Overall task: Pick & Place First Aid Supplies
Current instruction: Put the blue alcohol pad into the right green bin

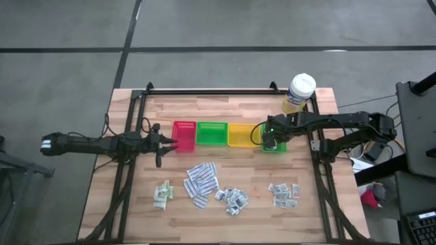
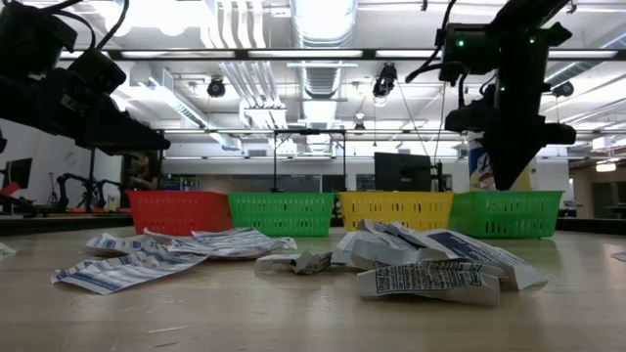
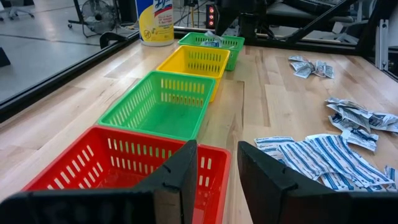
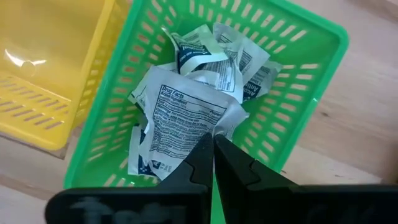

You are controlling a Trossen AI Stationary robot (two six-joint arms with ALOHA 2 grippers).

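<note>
The packets lie in four small heaps on the bench, along the lower middle of the high view. From left to right there are pale green ones, long white strips, small grey squares and one more little heap. They look sorted by kind, so each kind likely goes to its own tray.

Some packets are already in the far green tray, at the right end of the tray row. The right gripper hangs just over that tray, in the middle right of the high view. Its fingers are pressed together, and a packet's corner sits right at their tips. It is hard to tell if the packet is pinched or just lying there. The gripper is likely here to drop things in.

The yellow tray, the other green tray and the red tray look empty. A tub stands behind the row, out of the way.

The left gripper waits low beside the red tray, at the left of the row. Its fingers are apart and hold nothing.
</note>
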